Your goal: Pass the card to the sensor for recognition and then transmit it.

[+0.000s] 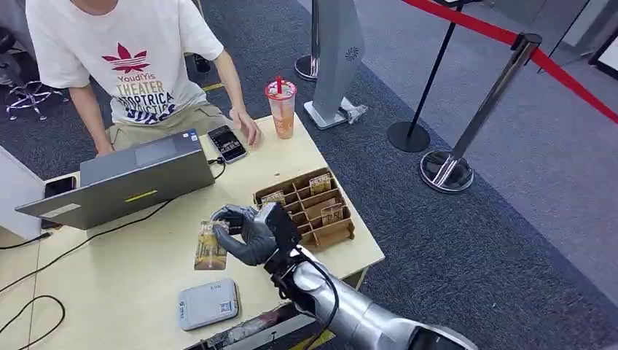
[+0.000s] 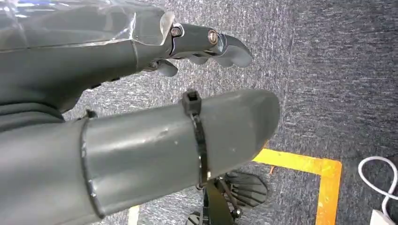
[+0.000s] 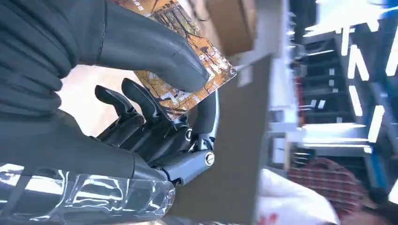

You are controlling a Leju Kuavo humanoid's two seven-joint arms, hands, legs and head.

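Right hand point(image 1: 251, 232) pinches the card point(image 1: 210, 246) by one end, a light, stiff, slick-looking thing, best kept gripped near that edge; left hand point(image 2: 141, 117) hangs loosely open.

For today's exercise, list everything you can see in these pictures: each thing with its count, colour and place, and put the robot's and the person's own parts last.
Table: one, pale wood, centre.
Laptop: one, grey, on the table before the person.
Phones: two, black; one by the person's hand, one left of the laptop.
Drink: one, orange, table's far edge.
Card rack: one, brown, table's right side.
Sensor: one, white-grey, table's near edge.
Card: one, orange-brown, held above the table.
Barrier posts: three, red belt, on carpet at right.
Person's hand: on the table.
Right hand: grey, holds the card.
Left hand: grey, over carpet.
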